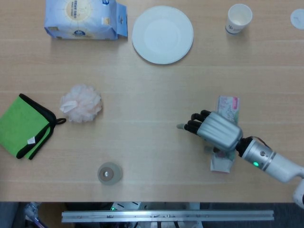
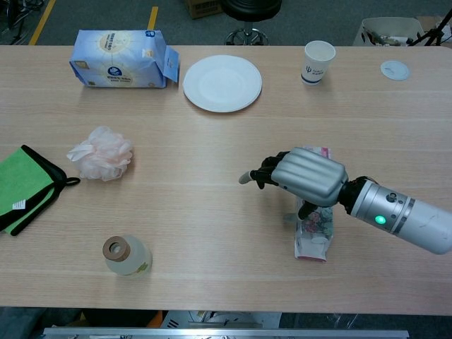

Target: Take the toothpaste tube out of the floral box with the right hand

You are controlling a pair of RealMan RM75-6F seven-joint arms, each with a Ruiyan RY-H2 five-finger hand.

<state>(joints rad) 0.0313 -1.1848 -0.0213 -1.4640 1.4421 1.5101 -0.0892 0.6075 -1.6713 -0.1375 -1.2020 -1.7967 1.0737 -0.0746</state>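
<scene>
Chest view: one right hand over one floral box; grasp perhaps empty, unclear.

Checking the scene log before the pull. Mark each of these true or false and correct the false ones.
1. The right hand is over the floral box. True.
2. The white plate holds the paper cup. False: the paper cup stands apart on the table, right of the plate.
3. The pink bath pouf lies right of the green cloth. True.
4. The left hand is pressing the small bottle. False: no left hand is in view; the small bottle stands alone.
5. The blue tissue pack lies by the near table edge. False: it is at the far side, beside the plate.
</scene>
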